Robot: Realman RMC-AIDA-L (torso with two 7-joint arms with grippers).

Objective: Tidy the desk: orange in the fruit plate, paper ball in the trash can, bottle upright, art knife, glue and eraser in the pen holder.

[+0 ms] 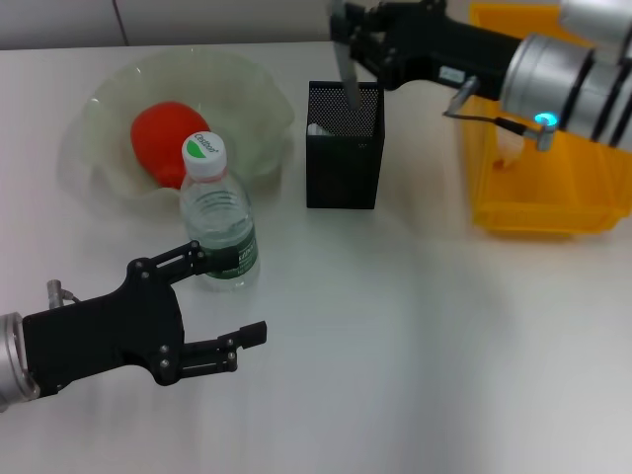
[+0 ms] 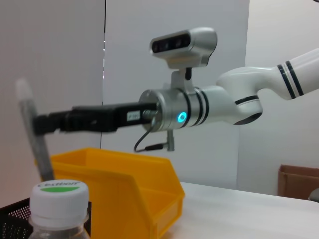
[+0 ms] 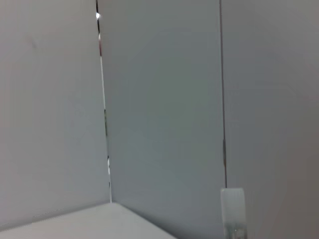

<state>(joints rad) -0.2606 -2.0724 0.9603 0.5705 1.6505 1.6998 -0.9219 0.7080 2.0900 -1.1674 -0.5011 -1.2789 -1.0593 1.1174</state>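
My right gripper (image 1: 352, 41) hovers over the black mesh pen holder (image 1: 344, 163), shut on a slim grey art knife (image 1: 348, 81) that hangs tip-down into the holder's mouth. The left wrist view shows the same knife (image 2: 34, 139) held above the holder (image 2: 12, 215). A small white thing (image 1: 318, 128) lies inside the holder. The orange (image 1: 163, 138) sits in the translucent fruit plate (image 1: 257, 94). In front of the plate the clear bottle (image 1: 219, 232) stands upright, white cap (image 2: 59, 191) on top. My left gripper (image 1: 229, 298) is open just in front of the bottle's base.
A yellow bin (image 1: 538, 212) stands to the right of the pen holder, under my right arm, with something pale (image 1: 509, 148) inside it. The white table (image 1: 395, 336) stretches bare across the front and middle.
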